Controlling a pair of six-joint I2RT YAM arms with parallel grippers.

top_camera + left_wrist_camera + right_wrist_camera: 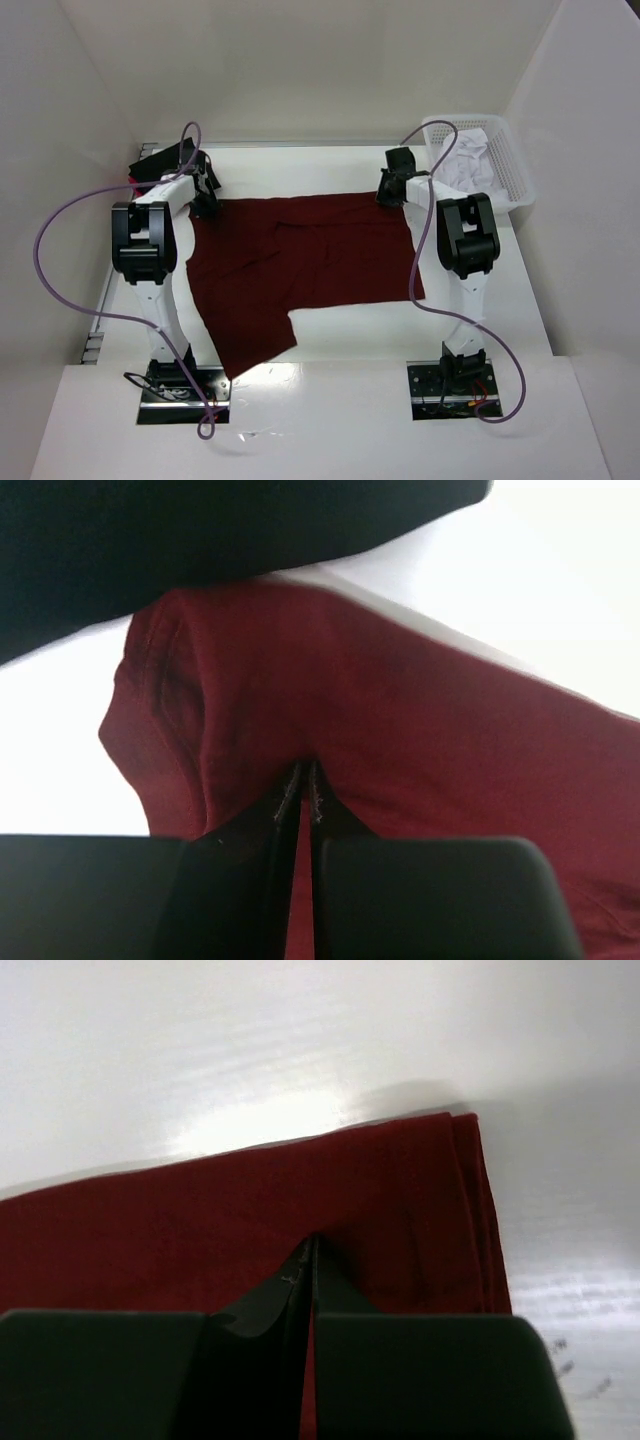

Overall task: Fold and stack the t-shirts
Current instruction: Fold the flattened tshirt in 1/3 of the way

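Note:
A large dark maroon t-shirt (300, 255) lies spread flat across the table, one sleeve trailing toward the near left. My left gripper (207, 205) sits at its far left corner. In the left wrist view its jaws (305, 770) pinch a puckered fold of maroon cloth (420, 730). At the shirt's far right corner my right gripper (390, 190) is closed the same way, its tips (311, 1245) nipping the folded maroon edge (200, 1230). A folded black t-shirt (165, 160) lies just beyond the left gripper and fills the top of the left wrist view (200, 530).
A white slotted basket (512, 165) holding crumpled white cloth (465, 158) stands at the back right, close to the right arm. A sliver of pink cloth (133, 182) shows under the black shirt. White walls enclose the table on three sides.

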